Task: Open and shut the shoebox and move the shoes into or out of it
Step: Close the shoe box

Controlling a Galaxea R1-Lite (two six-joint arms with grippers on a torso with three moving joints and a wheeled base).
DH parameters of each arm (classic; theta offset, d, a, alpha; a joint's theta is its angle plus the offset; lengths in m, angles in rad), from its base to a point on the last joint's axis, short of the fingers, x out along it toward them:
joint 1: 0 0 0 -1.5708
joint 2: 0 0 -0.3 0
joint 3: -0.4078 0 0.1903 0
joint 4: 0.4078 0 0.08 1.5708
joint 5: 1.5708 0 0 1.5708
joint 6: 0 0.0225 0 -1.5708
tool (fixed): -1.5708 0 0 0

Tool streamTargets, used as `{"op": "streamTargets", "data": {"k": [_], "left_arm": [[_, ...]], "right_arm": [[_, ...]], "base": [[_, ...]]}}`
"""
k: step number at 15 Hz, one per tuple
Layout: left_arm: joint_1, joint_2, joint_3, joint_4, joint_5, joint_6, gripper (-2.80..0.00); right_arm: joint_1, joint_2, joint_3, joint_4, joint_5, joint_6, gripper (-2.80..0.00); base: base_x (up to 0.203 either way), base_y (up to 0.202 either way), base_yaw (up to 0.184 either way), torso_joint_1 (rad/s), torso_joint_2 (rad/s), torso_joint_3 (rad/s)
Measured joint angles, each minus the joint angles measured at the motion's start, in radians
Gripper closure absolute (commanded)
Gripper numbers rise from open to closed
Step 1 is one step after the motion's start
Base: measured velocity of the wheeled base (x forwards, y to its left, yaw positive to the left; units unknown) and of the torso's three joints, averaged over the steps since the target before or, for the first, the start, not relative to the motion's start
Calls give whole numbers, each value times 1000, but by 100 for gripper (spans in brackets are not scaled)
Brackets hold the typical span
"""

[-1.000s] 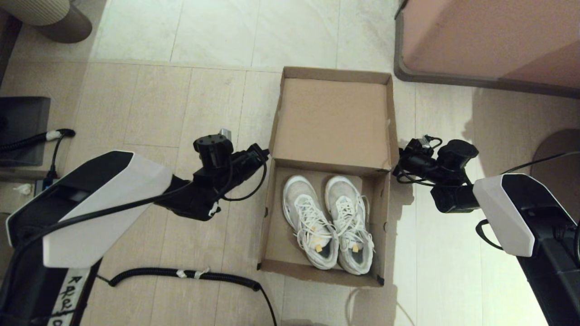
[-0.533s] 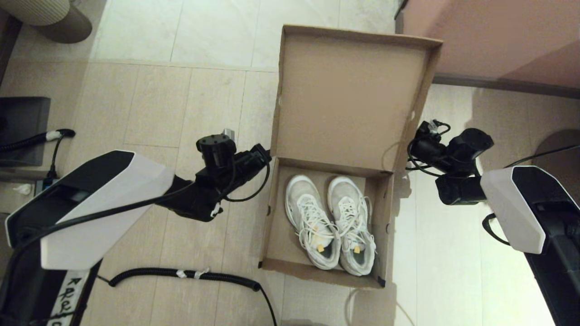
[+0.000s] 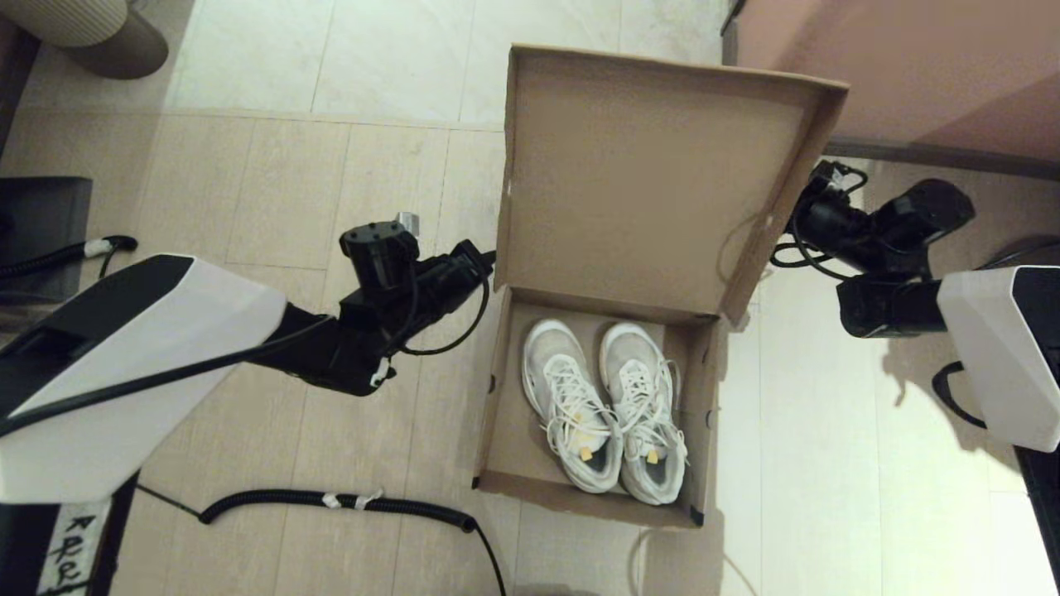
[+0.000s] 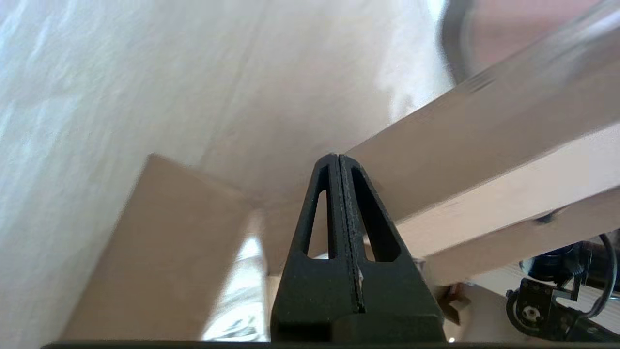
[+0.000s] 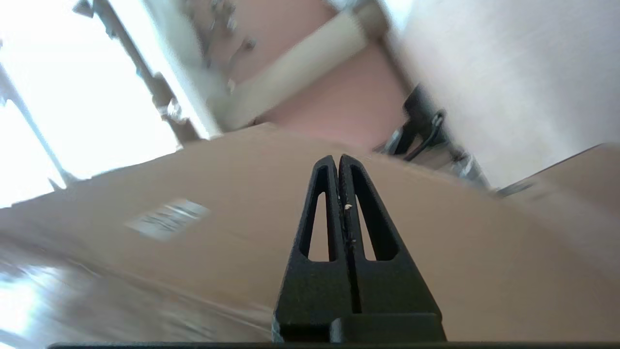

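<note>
Lid higher now, shoes' toes toward hinge

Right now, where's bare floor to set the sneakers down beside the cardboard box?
Bare floor lies between the brown cardboard shoebox and right arm, and beyond the left gripper toward the far tiles. Crowded: the coiled black cable near the box's front-left corner, and the pinkish cabinet behind the raised lid.

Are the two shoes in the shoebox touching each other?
Touching. The head view shows the shoes lying side by side in the shoebox, their inner edges and laces meeting with no cardboard showing between them at the middle.
</note>
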Motion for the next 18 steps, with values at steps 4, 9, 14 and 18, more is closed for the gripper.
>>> {"op": "streamTargets", "data": {"k": [4, 9, 14, 18], "left_arm": [[2, -51, 0, -1, 1, -29, 0], [11, -97, 1, -3, 1, -68, 0], [85, -138, -93, 4, 0, -161, 0], [110, -47, -343, 76, -5, -243, 0]], "right_arm": [[-38, -67, 43, -24, 129, 65, 0], [-45, -127, 156, -173, 268, 205, 0], [-38, -207, 291, -177, 323, 213, 0], [-38, -288, 416, -177, 374, 213, 0]], "base": [[0, 0, 0, 0, 0, 0], [0, 0, 0, 0, 0, 0], [0, 0, 0, 0, 0, 0], [0, 0, 0, 0, 0, 0]]}}
